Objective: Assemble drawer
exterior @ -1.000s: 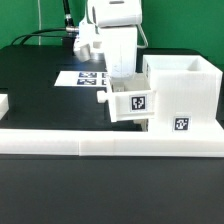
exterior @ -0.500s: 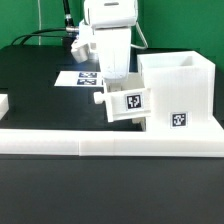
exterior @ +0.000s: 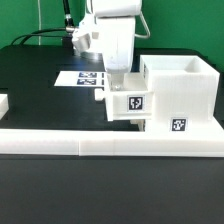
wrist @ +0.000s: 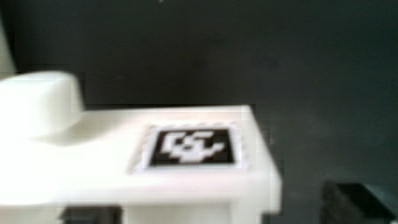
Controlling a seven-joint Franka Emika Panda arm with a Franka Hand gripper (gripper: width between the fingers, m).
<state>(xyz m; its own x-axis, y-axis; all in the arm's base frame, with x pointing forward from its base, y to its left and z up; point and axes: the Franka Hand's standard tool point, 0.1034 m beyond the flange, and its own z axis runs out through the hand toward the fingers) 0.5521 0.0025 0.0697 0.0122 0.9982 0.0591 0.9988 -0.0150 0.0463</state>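
My gripper (exterior: 118, 78) reaches down from above and is part open at a small white drawer box (exterior: 126, 104). The box carries a black-and-white tag and a round knob on the side toward the exterior view's left. It hangs above the table, right against the left side of the large white housing (exterior: 182, 92), which stands at the exterior view's right with its own tag low on its front. In the wrist view the box (wrist: 196, 150) fills the lower left of the frame, tag up, and the dark fingertips (wrist: 363, 202) sit at either side of its edge around my gripper (wrist: 222, 212).
A long low white rail (exterior: 90, 142) runs along the front edge. The marker board (exterior: 82, 77) lies on the black table behind the gripper. Another white part (exterior: 3, 103) shows at the exterior view's left edge. Cables trail at the back.
The gripper has risen slightly and opened partway.
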